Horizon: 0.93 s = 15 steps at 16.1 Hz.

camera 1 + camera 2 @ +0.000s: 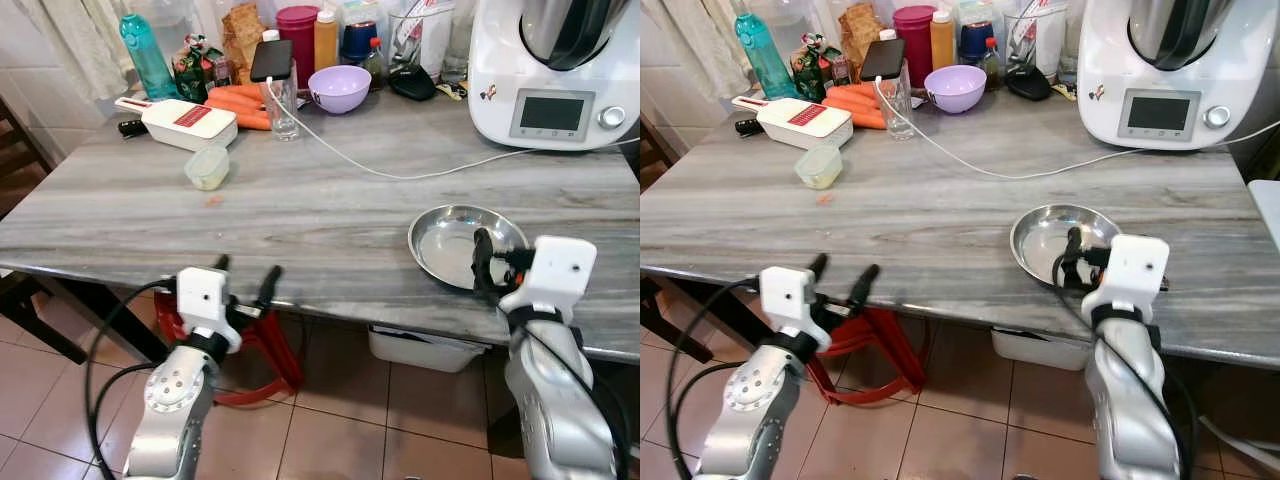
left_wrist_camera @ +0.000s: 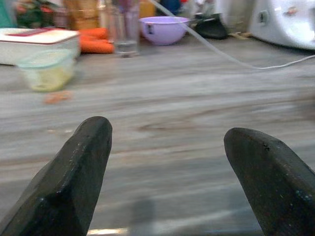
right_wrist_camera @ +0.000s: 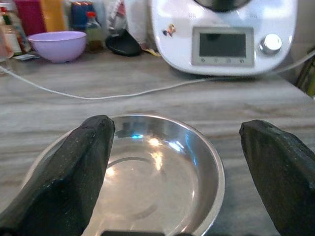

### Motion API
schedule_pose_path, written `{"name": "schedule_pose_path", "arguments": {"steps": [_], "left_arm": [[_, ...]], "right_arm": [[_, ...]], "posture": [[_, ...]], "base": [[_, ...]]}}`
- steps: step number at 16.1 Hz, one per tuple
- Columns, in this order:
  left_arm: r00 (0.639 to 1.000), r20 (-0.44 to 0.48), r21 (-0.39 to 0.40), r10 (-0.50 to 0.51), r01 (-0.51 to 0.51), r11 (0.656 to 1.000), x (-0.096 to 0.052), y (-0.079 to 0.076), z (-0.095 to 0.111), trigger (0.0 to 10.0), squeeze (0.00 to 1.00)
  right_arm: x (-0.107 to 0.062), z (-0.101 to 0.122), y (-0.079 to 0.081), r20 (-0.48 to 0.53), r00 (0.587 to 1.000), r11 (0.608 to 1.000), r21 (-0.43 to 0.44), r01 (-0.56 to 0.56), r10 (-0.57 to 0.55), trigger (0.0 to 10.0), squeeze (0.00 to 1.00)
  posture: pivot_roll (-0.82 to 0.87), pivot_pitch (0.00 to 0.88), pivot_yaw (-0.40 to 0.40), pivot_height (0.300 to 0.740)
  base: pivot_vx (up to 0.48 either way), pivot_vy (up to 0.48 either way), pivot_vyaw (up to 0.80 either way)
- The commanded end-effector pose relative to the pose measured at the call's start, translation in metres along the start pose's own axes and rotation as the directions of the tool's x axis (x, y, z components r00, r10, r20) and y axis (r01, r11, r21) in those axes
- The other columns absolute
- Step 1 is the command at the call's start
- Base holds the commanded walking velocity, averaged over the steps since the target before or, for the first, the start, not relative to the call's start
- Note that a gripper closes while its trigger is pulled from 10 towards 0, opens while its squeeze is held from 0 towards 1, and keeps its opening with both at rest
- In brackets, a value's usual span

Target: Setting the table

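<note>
A long grey marble-patterned table [image 1: 300,210] carries everything here, and places below are given from the steel plate [image 1: 450,235], a shallow round dish lying flat near the table's front edge toward the robot's right; being round, it has no long axis, and its open face looks straight up. Its near rim is partly hidden behind the right gripper [image 1: 484,262], whose black fingers stand wide apart either side of that rim, the wrist view showing one finger [image 3: 74,172] over the plate's edge and nothing pinched between them. Beyond the plate, at the table's far right corner, sits a big white kitchen machine [image 1: 550,70] with a grey screen, its top cut off by the frame. A white cable [image 1: 380,170] runs from that side across the table behind the plate to a phone [image 1: 271,60] propped on a drinking glass [image 1: 283,110]. Far back and left of the plate stand a lilac bowl [image 1: 339,87], carrots [image 1: 240,105], a white slicer box [image 1: 185,122], a teal bottle [image 1: 145,55] and a crowd of jars too cluttered to sort out. Nearer, left of the plate, a small lidded tub [image 1: 207,166] sits alone. The left gripper [image 1: 245,275] hovers at the table's front edge, well apart from the plate, fingers spread and empty.
</note>
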<state>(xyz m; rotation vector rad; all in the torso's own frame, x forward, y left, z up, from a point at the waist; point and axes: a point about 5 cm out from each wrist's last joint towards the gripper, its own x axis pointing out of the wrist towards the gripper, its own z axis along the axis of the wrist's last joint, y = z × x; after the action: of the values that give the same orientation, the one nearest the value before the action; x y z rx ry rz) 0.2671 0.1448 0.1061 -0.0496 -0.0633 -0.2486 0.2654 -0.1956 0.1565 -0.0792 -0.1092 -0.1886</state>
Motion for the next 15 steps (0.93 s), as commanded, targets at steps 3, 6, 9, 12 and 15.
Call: {"name": "schedule_pose_path", "arguments": {"steps": [3,6,9,12,15], "left_arm": [[0.997,-0.016,0.028,0.076,-0.075,0.997,-0.004,0.006,-0.003,10.0,0.0],[0.997,-0.022,0.034,0.08,-0.079,0.996,-0.003,0.003,-0.006,10.0,0.0],[0.995,-0.024,0.058,0.099,-0.097,0.994,-0.001,0.002,-0.006,10.0,0.0],[0.994,-0.025,0.067,0.111,-0.109,0.992,-0.001,0.003,-0.007,10.0,0.0],[0.993,-0.025,0.073,0.116,-0.114,0.991,0.0,0.003,-0.007,10.0,0.0]], "right_arm": [[-0.019,0.001,0.006,0.029,0.996,0.995,-0.062,-0.078,0.08,10.0,0.0],[-0.023,-0.004,0.007,0.004,0.997,0.996,-0.05,-0.076,0.076,10.0,0.0],[-0.021,-0.004,0.007,0.009,0.996,0.996,-0.035,-0.086,0.086,10.0,0.0],[-0.021,-0.005,0.009,0.011,0.995,0.995,-0.029,-0.1,0.1,10.0,0.0],[-0.019,-0.006,0.01,0.01,0.994,0.994,-0.024,-0.106,0.106,10.0,0.0]], "posture": [[-0.13,0.115,0.09,0.74],[-0.14,0.113,0.086,0.74],[-0.14,0.108,0.085,0.74],[-0.14,0.106,0.081,0.74],[-0.13,0.1,0.079,0.74]], "base": [[0.0,0.0,0.0],[0.0,0.0,-0.68],[0.0,0.0,-0.53],[0.0,0.0,0.0],[0.0,0.0,0.0]]}}
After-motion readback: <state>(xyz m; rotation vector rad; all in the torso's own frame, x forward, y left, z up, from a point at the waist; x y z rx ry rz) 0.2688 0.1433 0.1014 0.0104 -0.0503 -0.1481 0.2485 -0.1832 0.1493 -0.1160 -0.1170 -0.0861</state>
